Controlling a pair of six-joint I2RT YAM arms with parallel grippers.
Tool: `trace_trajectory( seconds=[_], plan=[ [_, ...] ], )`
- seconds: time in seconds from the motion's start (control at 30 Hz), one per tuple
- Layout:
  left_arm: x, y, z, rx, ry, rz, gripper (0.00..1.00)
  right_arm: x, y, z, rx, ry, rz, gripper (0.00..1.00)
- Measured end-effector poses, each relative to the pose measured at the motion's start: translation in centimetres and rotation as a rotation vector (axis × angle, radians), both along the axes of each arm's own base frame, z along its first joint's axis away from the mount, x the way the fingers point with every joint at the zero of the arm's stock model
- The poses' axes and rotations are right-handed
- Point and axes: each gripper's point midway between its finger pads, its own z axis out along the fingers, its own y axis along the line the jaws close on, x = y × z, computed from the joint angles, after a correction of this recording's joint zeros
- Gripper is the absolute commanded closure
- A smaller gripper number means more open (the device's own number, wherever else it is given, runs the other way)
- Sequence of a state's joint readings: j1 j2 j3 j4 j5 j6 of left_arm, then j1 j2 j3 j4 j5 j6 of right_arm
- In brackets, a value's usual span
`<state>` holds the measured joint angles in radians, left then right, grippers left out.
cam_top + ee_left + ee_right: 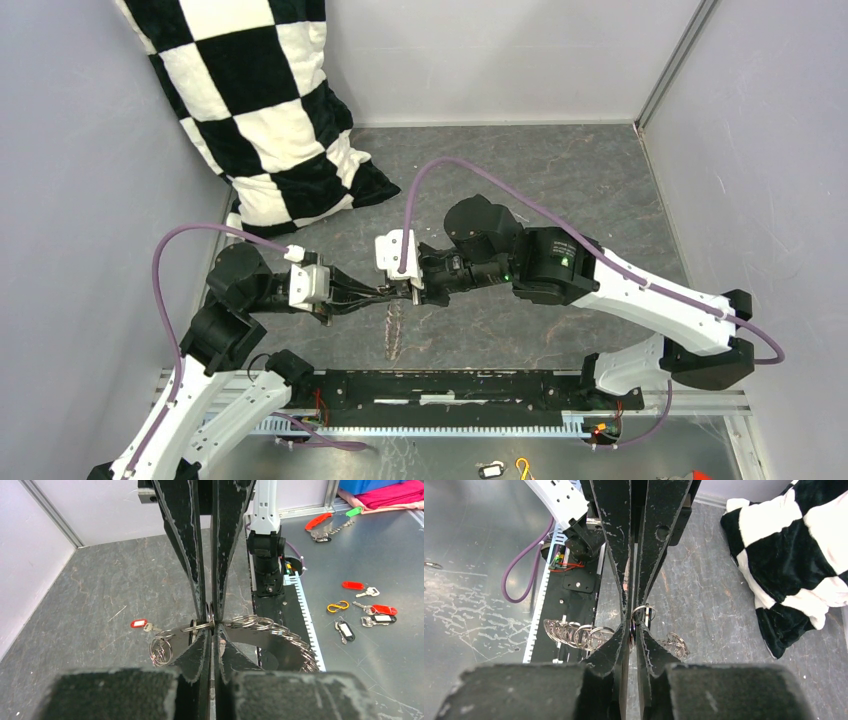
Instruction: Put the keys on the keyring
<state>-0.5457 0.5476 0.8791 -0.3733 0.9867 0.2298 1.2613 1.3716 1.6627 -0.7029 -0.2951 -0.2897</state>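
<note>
Left wrist: your left gripper (210, 625) clamped on keyring (270, 627), right gripper (632, 625) pinching it too; red key (140, 624) seemingly threaded; black keys loose on table, outstanding.

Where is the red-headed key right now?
In the left wrist view, the red-headed key sits just left of the shut left gripper, beside small rings of the keyring it pinches.

The pillow (270, 110) is checked black and white, the table (560, 170) mottled dark grey, the cables (156, 275) purple, the keyring (270, 630) silvery grey, one key (139, 623) red-headed, and the hook (338, 606) bright yellow.
</note>
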Motion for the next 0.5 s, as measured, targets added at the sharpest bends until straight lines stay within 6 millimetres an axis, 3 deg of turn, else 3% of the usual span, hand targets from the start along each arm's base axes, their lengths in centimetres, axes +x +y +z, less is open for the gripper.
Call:
trace_trajectory(
  seconds=[0.1, 0.3, 0.5],
  plan=[
    [-0.06, 0.03, -0.06, 0.002, -0.002, -0.002, 0.98, 0.04, 0.1, -0.41, -0.013, 0.004, 0.0, 0.99],
    [-0.13, 0.04, -0.14, 0.004, 0.001, -0.005, 0.97, 0.09, 0.05, -0.47, -0.016, 0.003, -0.004, 1.0],
    [-0.09, 0.14, -0.1, 0.004, -0.021, 0.0, 0.69, 0.45, -0.18, -0.28, -0.009, -0.01, -0.027, 1.0]
  ],
)
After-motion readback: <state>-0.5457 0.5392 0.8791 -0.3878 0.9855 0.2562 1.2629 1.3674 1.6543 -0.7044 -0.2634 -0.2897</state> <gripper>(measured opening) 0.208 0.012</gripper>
